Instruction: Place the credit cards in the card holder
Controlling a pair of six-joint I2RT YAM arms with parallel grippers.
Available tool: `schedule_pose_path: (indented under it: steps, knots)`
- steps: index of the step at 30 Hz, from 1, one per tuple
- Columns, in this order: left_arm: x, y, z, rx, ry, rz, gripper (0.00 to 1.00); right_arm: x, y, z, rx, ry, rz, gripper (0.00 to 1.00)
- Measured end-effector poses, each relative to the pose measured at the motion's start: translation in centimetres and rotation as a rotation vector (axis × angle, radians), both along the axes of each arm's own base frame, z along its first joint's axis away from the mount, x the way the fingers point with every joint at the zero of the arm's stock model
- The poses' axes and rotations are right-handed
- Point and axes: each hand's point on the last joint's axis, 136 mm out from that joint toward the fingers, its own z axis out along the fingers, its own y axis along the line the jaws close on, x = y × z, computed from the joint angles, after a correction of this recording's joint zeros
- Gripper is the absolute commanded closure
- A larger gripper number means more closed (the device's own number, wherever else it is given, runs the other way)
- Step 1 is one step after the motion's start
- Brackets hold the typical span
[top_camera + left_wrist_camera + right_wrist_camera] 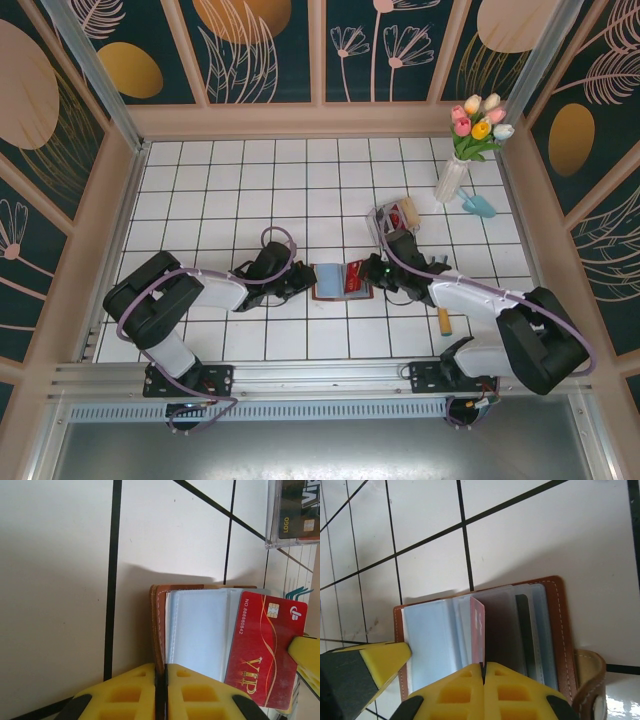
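The brown card holder (pixel 328 281) lies open on the tiled table between both arms, its pale blue sleeves facing up. My left gripper (pixel 161 669) is shut on the left edge of the card holder's (pixel 159 625) leather cover. My right gripper (pixel 483 666) is shut on a red card (pixel 477 627) that is held above the sleeves of the card holder (pixel 562 630). The left wrist view shows the red card (pixel 260 650) with its VIP print, all of it in front of the sleeves. A black card (pixel 522 625) sits in a sleeve to its right.
A clear plastic tray (pixel 393 218) behind the right gripper holds more cards, a black one (pixel 295 510) among them. A vase of tulips (pixel 455 175) and a blue trowel (pixel 481 205) stand at the back right. A small orange stick (pixel 443 321) lies by the right arm.
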Motion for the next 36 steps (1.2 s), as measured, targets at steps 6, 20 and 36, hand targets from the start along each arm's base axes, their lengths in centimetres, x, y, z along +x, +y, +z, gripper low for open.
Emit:
schedule_pose_path:
  steps: [6,20,36]
  knots:
    - [0.0,0.1,-0.2,0.013,-0.003,-0.006,0.91,-0.4,0.8,-0.2,0.083,-0.013,0.038,1.00]
    - [0.0,0.0,-0.3,0.023,-0.002,-0.011,0.87,-0.4,1.7,-0.8,0.179,-0.017,0.074,1.00]
    - [0.2,0.1,-0.4,0.031,-0.003,-0.008,0.83,-0.1,3.2,-2.8,0.216,0.052,0.085,1.00]
